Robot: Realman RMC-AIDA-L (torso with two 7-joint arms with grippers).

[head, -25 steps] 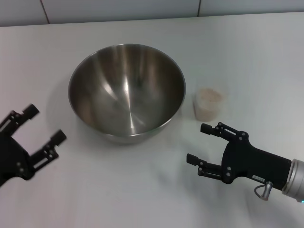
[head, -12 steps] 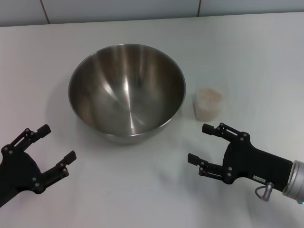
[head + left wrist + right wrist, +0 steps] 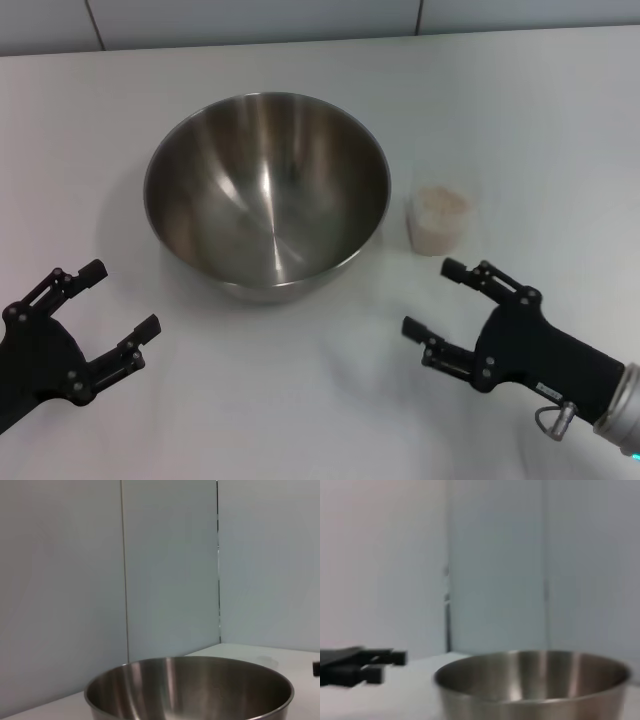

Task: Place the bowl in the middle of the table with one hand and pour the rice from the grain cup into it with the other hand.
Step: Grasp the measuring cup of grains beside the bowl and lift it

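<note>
Flanking the bowl (image 3: pixel 267 195), left tool (image 3: pixel 112 309) and right tool (image 3: pixel 433 298) gape empty; grain cup (image 3: pixel 438 220) untouched

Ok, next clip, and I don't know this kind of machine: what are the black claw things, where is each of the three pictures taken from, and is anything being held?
The black claws are the two grippers of a two-armed robot. The wide picture comes from a camera on its head, looking down at the white table. There the left gripper sits near the front left corner and the right gripper near the front right; both are open and hold nothing.

On the table stand a large steel bowl, empty inside, and just to its right, not touching it, a small clear grain cup filled with rice.

The other two pictures come from cameras on the wrists, low and close to the table. Each shows the bowl from the side; the right wrist view also catches the left gripper farther off.
</note>
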